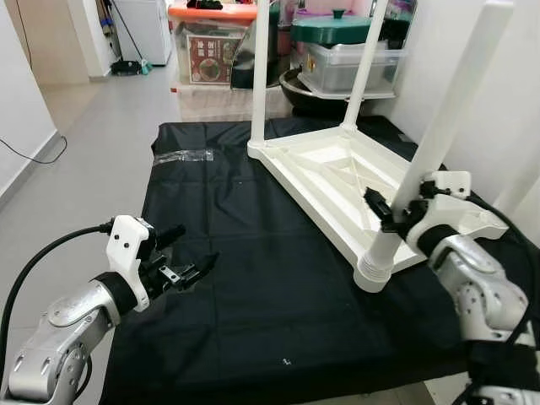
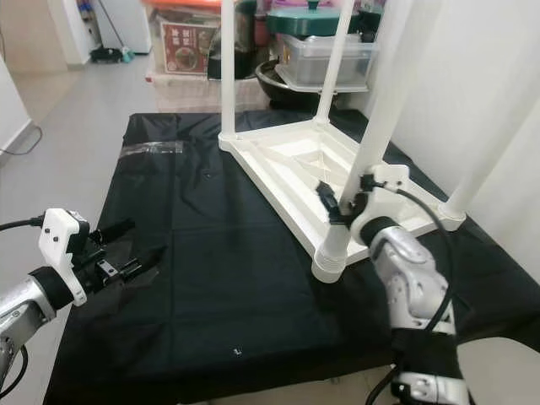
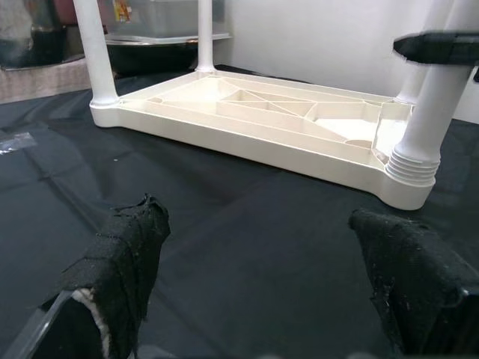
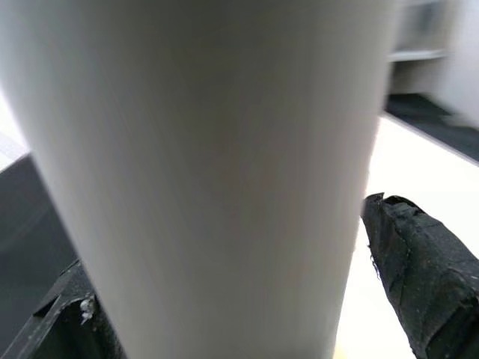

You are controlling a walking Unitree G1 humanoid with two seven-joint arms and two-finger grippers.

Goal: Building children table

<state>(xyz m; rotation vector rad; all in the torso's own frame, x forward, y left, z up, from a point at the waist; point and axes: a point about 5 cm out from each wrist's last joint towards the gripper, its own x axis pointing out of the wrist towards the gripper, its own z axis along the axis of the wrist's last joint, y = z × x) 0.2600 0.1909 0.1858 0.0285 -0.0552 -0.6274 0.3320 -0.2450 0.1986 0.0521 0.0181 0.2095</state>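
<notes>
Left eye view: right tool [image 1: 390,213] grasps the near leg [image 1: 439,139] of the upturned white table [image 1: 325,181] on black cloth [image 1: 253,278], likely seating it; left tool [image 1: 190,253], released, waits well apart.

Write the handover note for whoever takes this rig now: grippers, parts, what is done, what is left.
Right gripper: fingers either side of the near table leg, low on it, just above its ribbed base at the tabletop corner. Whether they press it is unclear.
Left gripper: open, holding nothing, hovering over the black cloth on the robot's left.
White tabletop: upside down on the cloth, ribbed underside up.
Done: four legs stand upright in its corners.
Left: check that the near leg is fully seated, then turn the table upright.
Also: a scrap of clear plastic lies at the cloth's far left.
</notes>
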